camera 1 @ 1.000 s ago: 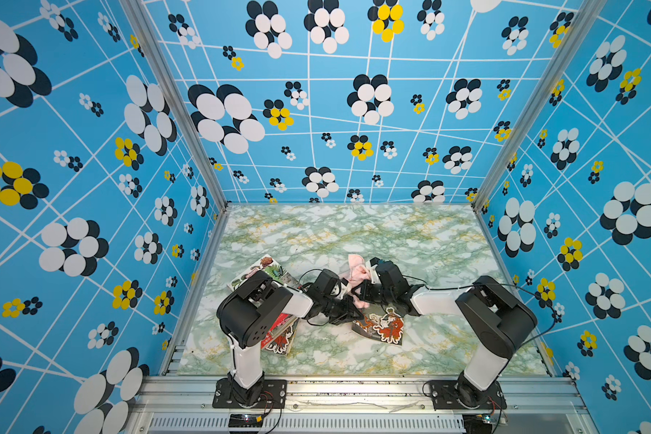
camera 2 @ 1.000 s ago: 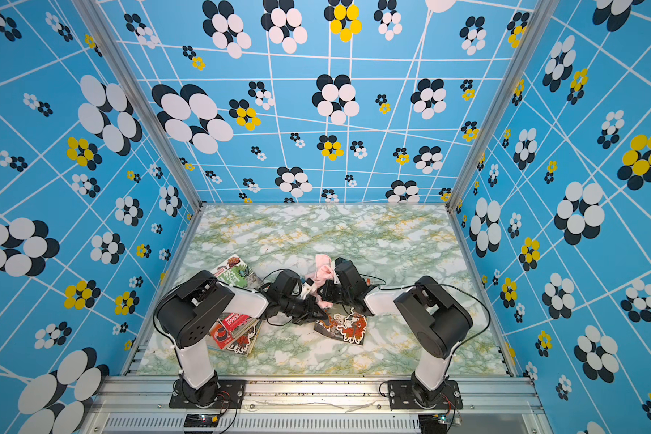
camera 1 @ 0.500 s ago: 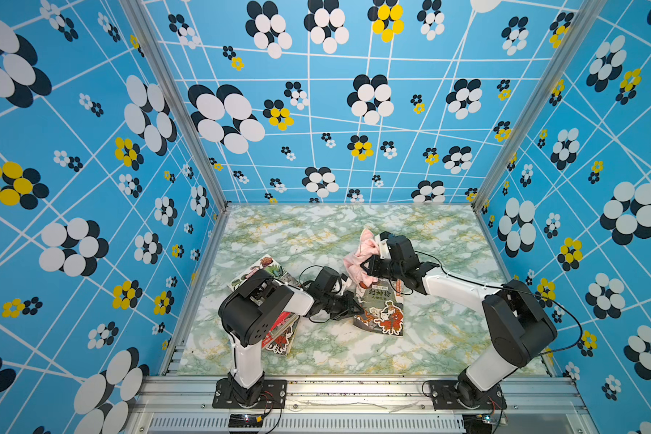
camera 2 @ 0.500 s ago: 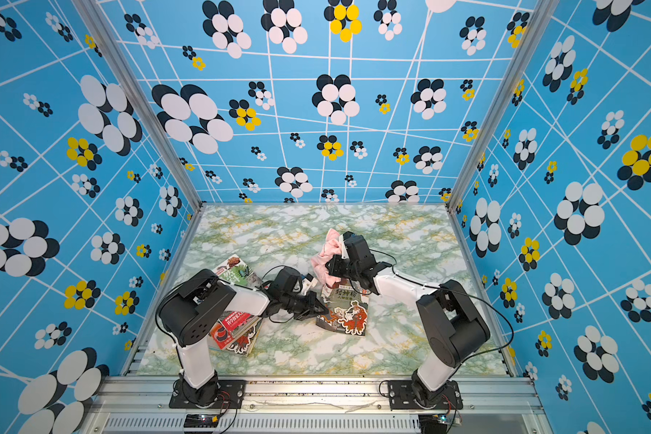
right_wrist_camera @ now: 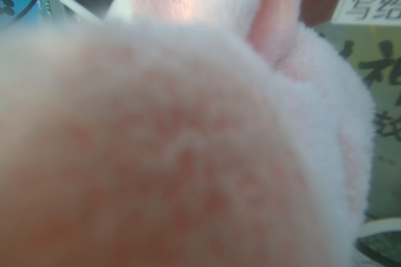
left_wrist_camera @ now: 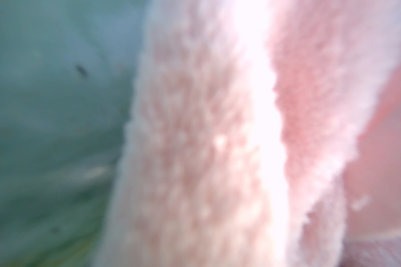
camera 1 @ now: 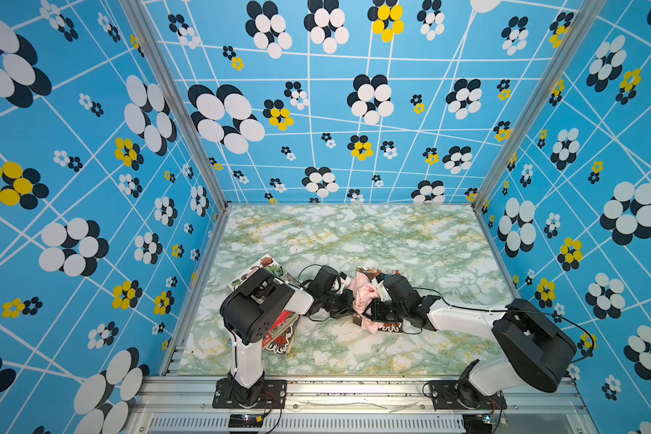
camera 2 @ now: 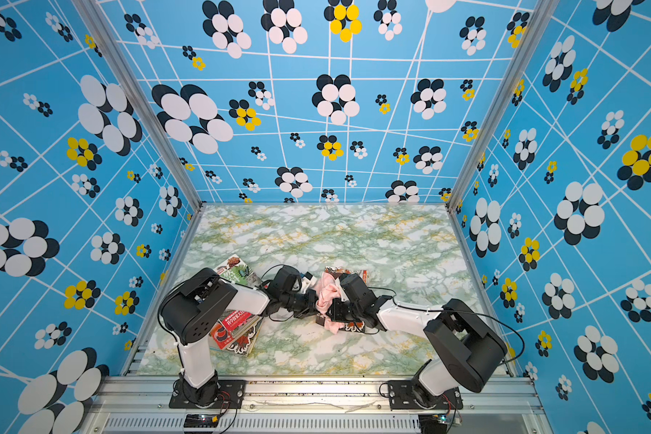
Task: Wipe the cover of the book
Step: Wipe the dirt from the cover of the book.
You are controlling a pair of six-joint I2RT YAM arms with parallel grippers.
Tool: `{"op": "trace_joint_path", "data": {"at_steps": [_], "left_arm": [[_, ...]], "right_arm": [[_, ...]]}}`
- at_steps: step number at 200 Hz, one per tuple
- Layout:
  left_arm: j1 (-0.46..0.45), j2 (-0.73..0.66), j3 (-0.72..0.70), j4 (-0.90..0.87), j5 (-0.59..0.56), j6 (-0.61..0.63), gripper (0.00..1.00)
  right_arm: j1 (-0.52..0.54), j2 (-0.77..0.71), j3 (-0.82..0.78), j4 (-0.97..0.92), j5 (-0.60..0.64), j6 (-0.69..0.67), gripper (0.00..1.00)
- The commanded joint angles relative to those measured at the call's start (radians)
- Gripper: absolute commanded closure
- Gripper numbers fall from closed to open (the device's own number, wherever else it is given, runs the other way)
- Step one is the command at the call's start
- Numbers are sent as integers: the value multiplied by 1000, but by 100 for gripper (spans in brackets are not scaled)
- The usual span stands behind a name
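Step in hand: wiping; the fluffy pink cloth [camera 1: 365, 297] is bunched on the illustrated book with a red-and-dark cover [camera 1: 378, 272], which lies flat mid-table on the green marbled tabletop [camera 1: 391, 233].
Right gripper [camera 1: 373, 300]: jaws together, clamped on the cloth, pressing it onto the cover.
Left gripper [camera 1: 348, 300]: jaws together, right against the cloth; whether it grips cloth or book, I cannot tell.
Wrist views: both filled with blurred pink pile; printed characters show beside it.
Bystanders: a stack of colourful books [camera 1: 279, 330] under the left arm.
Next move: likely a sweep across the uncovered part of the cover, keeping downward pressure.
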Motion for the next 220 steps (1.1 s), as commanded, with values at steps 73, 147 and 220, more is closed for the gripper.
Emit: {"op": "trace_joint_path", "data": {"at_steps": [73, 147, 220], "left_arm": [[-51, 2, -38, -11, -35, -2, 100], [-46, 6, -33, -15, -48, -12, 100], [-33, 43, -26, 9, -38, -28, 100]], "right_arm": [[-154, 488, 551, -88, -26, -98, 100], [-151, 382, 446, -67, -54, -84, 100], [-324, 340, 238, 106, 33, -50, 100]]}}
